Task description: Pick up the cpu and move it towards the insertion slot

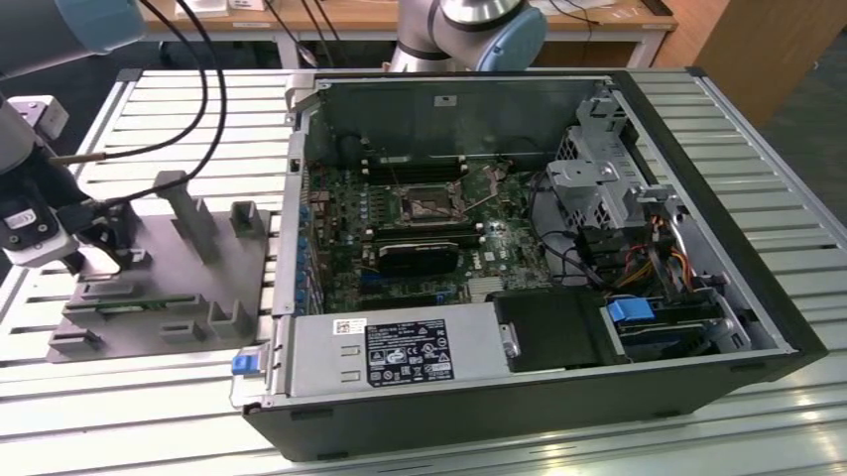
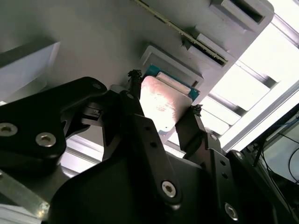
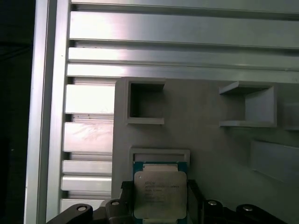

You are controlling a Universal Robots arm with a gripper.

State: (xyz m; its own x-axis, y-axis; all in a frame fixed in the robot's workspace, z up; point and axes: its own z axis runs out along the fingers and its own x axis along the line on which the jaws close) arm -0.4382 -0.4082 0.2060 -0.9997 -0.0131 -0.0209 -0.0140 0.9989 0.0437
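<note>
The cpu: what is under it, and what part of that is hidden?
Under the cpu is the grey fixture plate, whose raised frame shows beyond one edge. The surface directly beneath the cpu is covered, so contact cannot be judged.

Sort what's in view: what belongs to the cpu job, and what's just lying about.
Job: cpu; gripper astride it; insertion slot.
Lying about: fixture; heatsink; power supply; case.
</note>
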